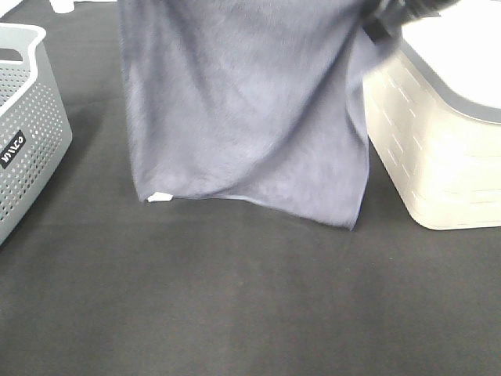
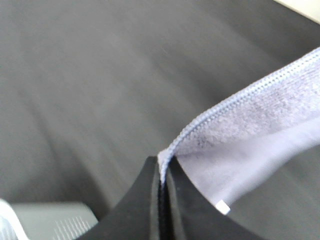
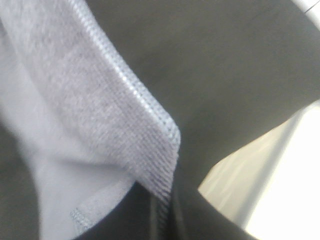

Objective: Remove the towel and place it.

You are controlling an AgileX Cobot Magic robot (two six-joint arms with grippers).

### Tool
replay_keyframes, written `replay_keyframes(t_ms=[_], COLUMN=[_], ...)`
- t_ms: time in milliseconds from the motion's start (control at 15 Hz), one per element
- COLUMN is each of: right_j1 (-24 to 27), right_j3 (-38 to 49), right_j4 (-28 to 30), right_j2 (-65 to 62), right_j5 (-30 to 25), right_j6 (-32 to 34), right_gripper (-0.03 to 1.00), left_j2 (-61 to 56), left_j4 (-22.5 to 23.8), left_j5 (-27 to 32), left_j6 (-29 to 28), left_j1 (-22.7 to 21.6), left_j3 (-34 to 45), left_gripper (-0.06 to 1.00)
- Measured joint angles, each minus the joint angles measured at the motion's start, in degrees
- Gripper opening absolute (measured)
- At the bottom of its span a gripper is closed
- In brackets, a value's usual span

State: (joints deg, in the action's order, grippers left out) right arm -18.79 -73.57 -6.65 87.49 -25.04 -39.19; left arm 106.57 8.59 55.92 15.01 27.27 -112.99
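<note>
Towel (image 1: 243,110) held up in the air over the black table cloth (image 1: 235,305).
The cloth covers the whole table. The towel hangs in the middle, between a white basket (image 1: 438,157) on the right and a grey basket (image 1: 31,141) on the left; whether its lower edge touches the cloth I cannot tell. The left claw (image 2: 161,200) is pressed together on the towel's stitched hem, and the right claw (image 3: 162,210) pinches a hem corner. A small white tag (image 1: 159,197) marks the lower left corner.
</note>
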Motion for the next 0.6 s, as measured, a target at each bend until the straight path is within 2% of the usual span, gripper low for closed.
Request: replay_keyframes(t_ms=[200,333,467,600], right_j1=[0.0,0.0,0.0,0.0], right_j3=[-6.3,-12.66,-20.11,-21.08], right_j4=[2.18,2.69,2.69,2.69], right_j2=[6.47,11.97,19.94,23.43], right_j5=[10.6,14.84,19.37,20.63], right_j6=[-1.09,-1.55,-1.55,-1.55], right_gripper=[0.0,0.0,0.0,0.0], left_j2=[2.06,2.35,4.01,7.51], left_j4=[3.15,9.74,19.37,20.51], left_j5=[-11.75,-19.31,-26.53,-27.04], left_j6=[0.0,0.0,-2.64,-3.5], left_j1=[-1.09,-1.09,-1.15,-1.2], left_j3=[0.06,0.06,0.06,0.06], left_gripper=[0.0,0.0,0.0,0.0])
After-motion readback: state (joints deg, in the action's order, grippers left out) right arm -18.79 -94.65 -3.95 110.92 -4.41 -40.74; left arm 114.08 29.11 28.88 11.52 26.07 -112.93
